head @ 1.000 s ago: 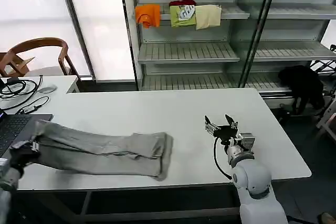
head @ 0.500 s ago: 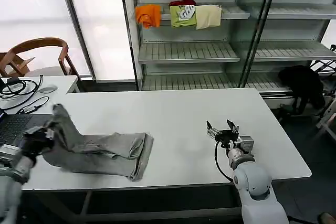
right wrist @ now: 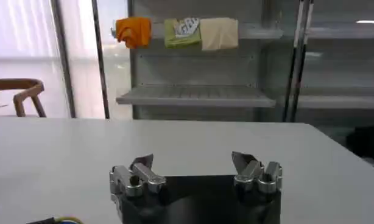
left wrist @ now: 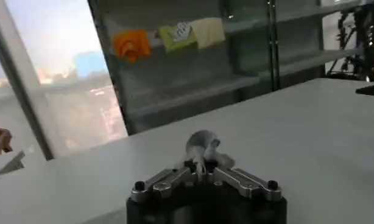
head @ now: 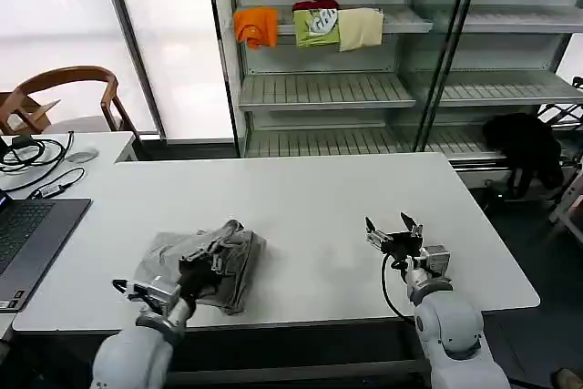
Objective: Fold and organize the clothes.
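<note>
L gripper (head: 196, 272) now sits near the table's (head: 301, 198) front edge, pinched shut on a bit of the grey trousers (head: 205, 260); the L wrist view shows a tuft of grey cloth (left wrist: 202, 148) caught between the closed fingertips. Big change in the last sec: the trousers were stretched long across the front-left of the table w/ the L arm out at the far left end near the laptop (head: 27, 239), then that end was lifted and carried over toward the middle. Now the fabric lies doubled into a compact, rumpled bundle left of centre, close to the front edge, well apart from the R gripper (head: 393, 237). R gripper hovers low over the table's right-front part, fingers spread wide and holding nothing (R wrist view confirms the gap); it has drifted only slightly. Judgement: one lengthwise fold-over looks just about done, but the pile is bunched, not flat, so it prob. needs release + smoothing before it counts as neat. Orange, green and cream folded garments (head: 310, 26) stay on the shelf (head: 328, 88) behind.
</note>
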`<state>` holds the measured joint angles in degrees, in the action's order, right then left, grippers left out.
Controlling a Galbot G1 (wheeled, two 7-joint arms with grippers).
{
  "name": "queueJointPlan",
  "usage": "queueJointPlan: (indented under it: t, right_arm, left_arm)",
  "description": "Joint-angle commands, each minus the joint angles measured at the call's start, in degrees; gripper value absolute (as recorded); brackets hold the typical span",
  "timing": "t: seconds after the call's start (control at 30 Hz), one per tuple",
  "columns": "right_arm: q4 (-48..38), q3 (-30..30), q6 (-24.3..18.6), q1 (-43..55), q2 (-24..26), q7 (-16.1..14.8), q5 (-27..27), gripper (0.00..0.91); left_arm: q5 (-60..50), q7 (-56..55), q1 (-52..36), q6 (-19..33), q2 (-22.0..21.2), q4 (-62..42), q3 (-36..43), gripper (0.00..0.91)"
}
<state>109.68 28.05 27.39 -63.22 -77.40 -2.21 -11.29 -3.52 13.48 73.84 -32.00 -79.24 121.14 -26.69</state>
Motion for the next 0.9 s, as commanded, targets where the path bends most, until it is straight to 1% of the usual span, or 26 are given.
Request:
queueJointPlan:
  t: [0.03, 0.13, 0.17, 0.2, 0.23, 0.3, 0.37, 0.43, 0.53, 0.6, 0.67, 0.7, 0.8, 0.87, 0.9]
  right_arm:
    - [0.30, -0.06, -0.90, -0.87, -0.08, -0.71, 1.24, 0.907]
    - [0.04, -0.29, -1.02, -0.87, -0.37, -0.74, 1.59, 0.907]
    - [-0.06, -0.38, -1.04, -0.85, -0.48, -0.73, 1.66, 0.907]
    - [-0.11, -0.44, -1.08, -0.84, -0.55, -0.74, 1.73, 0.907]
    - [-0.14, -0.45, -1.08, -0.83, -0.58, -0.74, 1.78, 0.907]
    - [-0.24, -0.65, -1.09, -0.78, -0.87, -0.73, 2.02, 0.907]
    - [-0.26, -0.81, -1.06, -0.67, -1.08, -0.68, 2.21, 0.907]
    - [-0.31, -0.87, -0.97, -0.55, -1.15, -0.65, 2.25, 0.907]
    - [-0.21, -0.90, -0.85, -0.34, -1.33, -0.59, 2.32, 0.907]
    - [-0.11, -0.81, -0.79, -0.34, -1.31, -0.52, 2.31, 0.907]
    - [-0.07, -0.65, -0.78, -0.35, -1.16, -0.50, 2.28, 0.907]
    - [-0.05, -0.56, -0.77, -0.37, -1.06, -0.52, 2.24, 0.907]
    - [-0.05, -0.43, -0.75, -0.37, -0.82, -0.45, 2.19, 0.907]
    - [-0.02, -0.47, -0.72, -0.38, -0.70, -0.48, 2.15, 0.907]
    - [-0.05, -0.49, -0.71, -0.33, -0.70, -0.50, 2.15, 0.907]
  left_arm:
    - [-4.21, -4.05, -0.62, -0.63, -5.49, -5.45, 7.57, 0.010]
    - [-3.80, -5.71, -1.37, -0.08, -6.47, -8.27, 7.21, 0.020]
    - [-3.55, -6.52, -1.50, 0.06, -6.87, -8.85, 7.21, 0.131]
    - [-3.39, -7.50, -1.63, 0.32, -7.30, -9.37, 7.27, 0.474]
    - [-3.38, -8.55, -1.80, 1.05, -7.63, -9.88, 7.43, 0.907]
    - [-3.38, -11.54, -2.39, 2.56, -9.56, -11.04, 7.93, 0.907]
    - [-1.91, -13.09, -2.41, 3.88, -10.14, -11.08, 9.13, 0.907]
    - [-0.49, -13.95, -2.26, 4.92, -10.15, -10.60, 10.55, 0.907]
    - [4.80, -14.46, -1.03, 5.62, -9.95, -7.61, 11.90, 0.907]
    - [7.44, -14.26, 0.10, 6.37, -9.51, -4.87, 11.52, 0.907]
    - [12.90, -14.02, 1.56, 6.43, -8.13, -0.09, 9.62, 0.907]
    - [14.70, -13.85, 2.08, 6.47, -7.29, 1.95, 8.28, 0.907]
    - [16.91, -10.31, 2.53, 6.43, -4.83, 6.29, -3.41, 0.907]
    - [17.02, -6.33, 2.29, 6.76, 0.40, 5.71, -11.98, 0.907]
    - [16.99, -4.56, 2.29, 6.67, 2.30, 4.66, -17.35, 0.907]
